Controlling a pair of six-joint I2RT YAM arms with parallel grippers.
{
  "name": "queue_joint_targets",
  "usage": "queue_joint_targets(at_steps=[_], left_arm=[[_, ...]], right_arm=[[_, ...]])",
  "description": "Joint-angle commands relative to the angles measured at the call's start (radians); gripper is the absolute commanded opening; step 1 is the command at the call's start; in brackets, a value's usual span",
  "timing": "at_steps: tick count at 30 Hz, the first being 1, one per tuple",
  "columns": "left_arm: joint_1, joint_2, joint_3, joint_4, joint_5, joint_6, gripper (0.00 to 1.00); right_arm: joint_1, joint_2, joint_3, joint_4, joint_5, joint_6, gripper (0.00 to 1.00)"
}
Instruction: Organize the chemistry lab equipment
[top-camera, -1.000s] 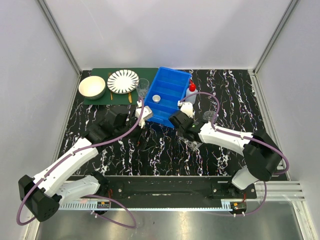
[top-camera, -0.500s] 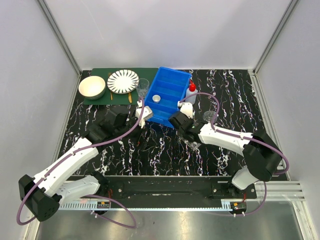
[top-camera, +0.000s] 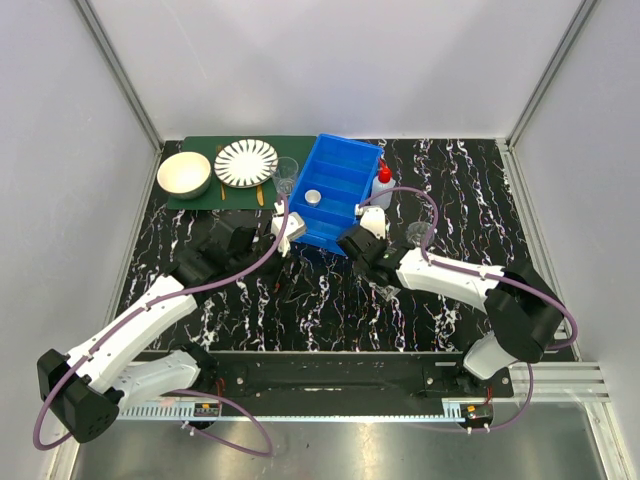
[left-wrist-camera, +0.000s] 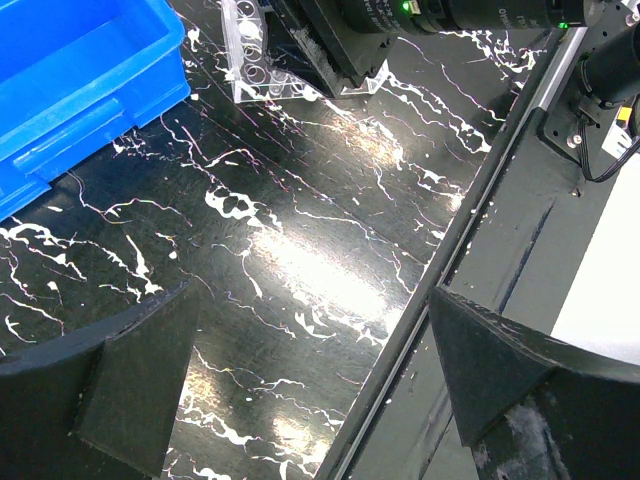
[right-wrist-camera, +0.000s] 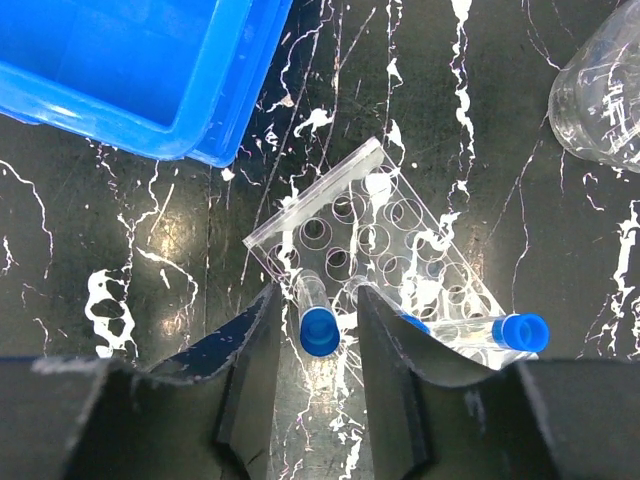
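blue-capped tube (right-wrist-camera: 318, 318): cap wristward, axis into tube rack (right-wrist-camera: 400, 230) | right tool (right-wrist-camera: 318, 291) released, straddling | left tool (left-wrist-camera: 310, 300) released | blue bin (right-wrist-camera: 120, 105) adjacent

The left arm (top-camera: 140, 330) is reaching forward and bending inward at the elbow, the left gripper (left-wrist-camera: 320, 390) hanging with its jaws spread wide. The right arm (top-camera: 450, 280) is stretching leftward, the right gripper (right-wrist-camera: 320, 300) pointing down, its jaws standing narrowly parted.

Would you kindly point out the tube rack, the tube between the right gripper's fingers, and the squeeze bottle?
tube rack (right-wrist-camera: 330, 195), right wrist view, far edge.
tube (right-wrist-camera: 320, 331), right wrist view, blue cap.
squeeze bottle (top-camera: 384, 174), top external view, red nozzle.
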Motion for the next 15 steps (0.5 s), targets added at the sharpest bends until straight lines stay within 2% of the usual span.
queue_joint_targets(at_steps=[1,10,15], left_arm=[[-0.004,-0.001,0.004,0.022,0.000,-0.004,0.99],[-0.004,-0.001,0.005,0.020,-0.002,-0.005,0.99],[-0.004,-0.001,0.004,0.022,0.000,-0.004,0.99]], right_arm=[[0.017,-0.028,0.001,0.005,0.041,-0.011,0.46],[0.034,-0.084,0.052,-0.051,0.044,-0.030,0.64],[0.045,-0.148,0.103,-0.116,0.046,-0.028,0.66]])
